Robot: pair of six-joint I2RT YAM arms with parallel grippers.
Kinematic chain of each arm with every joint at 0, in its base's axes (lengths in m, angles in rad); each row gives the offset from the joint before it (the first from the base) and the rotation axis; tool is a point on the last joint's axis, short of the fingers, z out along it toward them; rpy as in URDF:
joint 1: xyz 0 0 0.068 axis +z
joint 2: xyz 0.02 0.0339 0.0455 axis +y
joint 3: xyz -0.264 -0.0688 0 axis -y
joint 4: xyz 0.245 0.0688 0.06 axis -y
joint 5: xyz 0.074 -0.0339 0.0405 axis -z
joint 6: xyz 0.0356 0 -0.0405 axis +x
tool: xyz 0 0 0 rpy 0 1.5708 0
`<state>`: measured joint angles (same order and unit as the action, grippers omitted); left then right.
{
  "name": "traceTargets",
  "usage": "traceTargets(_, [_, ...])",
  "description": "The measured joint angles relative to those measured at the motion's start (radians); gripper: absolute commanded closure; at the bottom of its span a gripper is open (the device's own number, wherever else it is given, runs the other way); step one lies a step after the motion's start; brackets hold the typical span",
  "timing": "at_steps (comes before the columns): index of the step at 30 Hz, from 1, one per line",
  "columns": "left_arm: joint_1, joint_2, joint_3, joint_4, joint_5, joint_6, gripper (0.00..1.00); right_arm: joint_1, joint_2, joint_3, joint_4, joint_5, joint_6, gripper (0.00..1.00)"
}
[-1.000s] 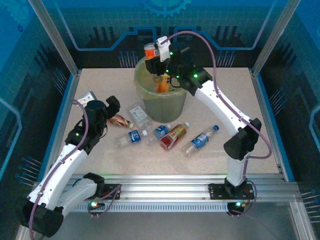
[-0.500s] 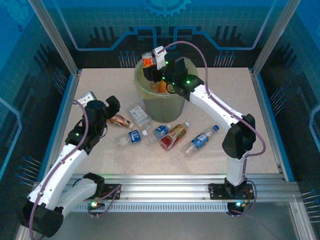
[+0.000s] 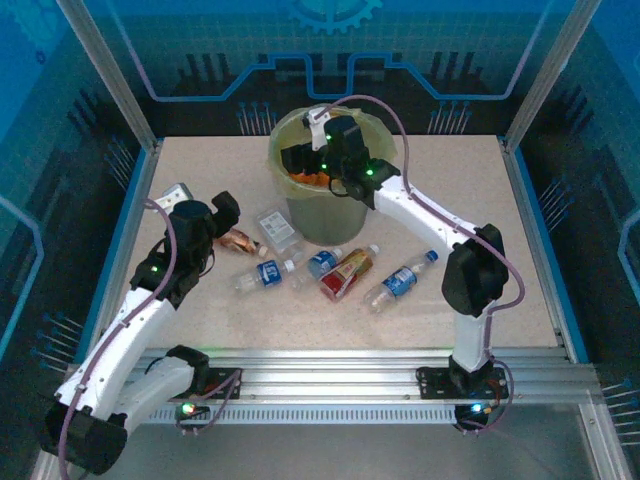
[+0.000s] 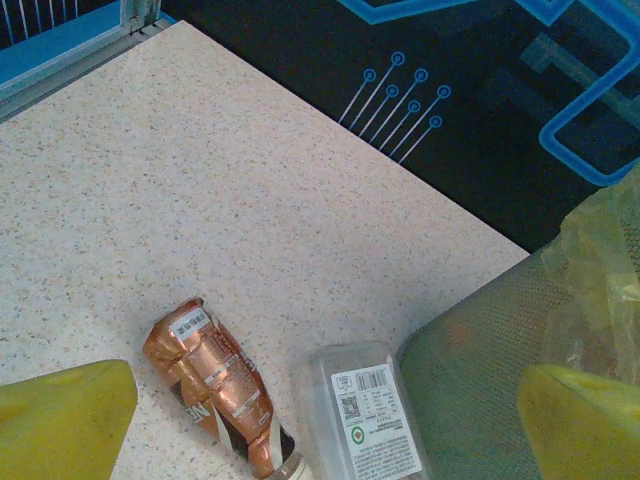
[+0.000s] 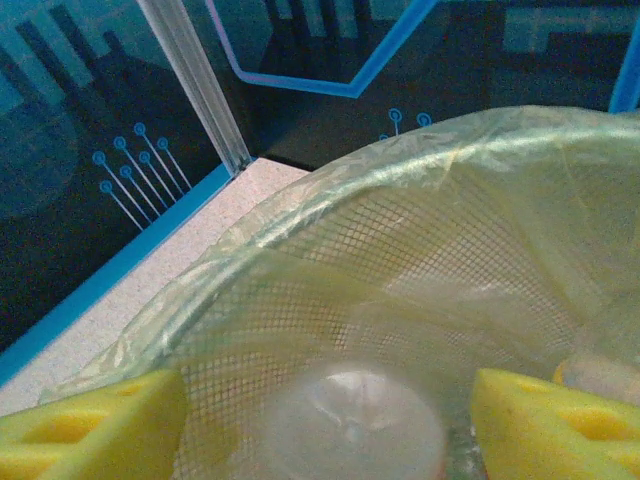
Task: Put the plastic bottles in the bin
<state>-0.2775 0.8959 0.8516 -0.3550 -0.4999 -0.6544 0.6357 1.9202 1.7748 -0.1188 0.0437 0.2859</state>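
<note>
The bin is an olive-green bucket with a yellow-green bag liner, standing at the back centre. My right gripper is over its mouth, open. In the right wrist view a clear bottle base shows blurred between the wide-apart yellow fingers, touching neither, inside the liner. Orange labels show inside the bin. My left gripper is open above a crushed copper bottle left of the bin. Several more bottles lie in front: blue-labelled ones and a red one.
A clear flat plastic box with a white label lies against the bin's left side, beside the copper bottle. A small grey camera mount sits on the left arm's wrist. Blue frame rails border the table.
The right gripper came down from above the rim to the bin's mouth with the orange-labelled bottle. The bottle now sits loose between the parted fingers. The left arm has not moved.
</note>
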Motion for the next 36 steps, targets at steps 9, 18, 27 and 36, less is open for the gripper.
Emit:
traceTargets(9, [0.000,0.005,0.000,0.000,0.000,0.000,0.01,0.000,-0.001,0.000,0.000,0.004,0.009,0.11])
traceTargets(18, [0.001,0.021,0.000,-0.006,0.038,0.014,0.01,0.000,-0.051,0.063,-0.140,0.050,0.002,0.00])
traceTargets(27, [0.002,0.021,0.000,-0.085,0.138,0.085,0.01,0.000,-0.207,0.199,-0.418,0.170,0.045,0.00])
traceTargets(36, [0.024,0.056,0.000,-0.134,0.167,0.080,0.01,-0.026,-0.532,-0.108,-0.608,0.340,0.177,0.00])
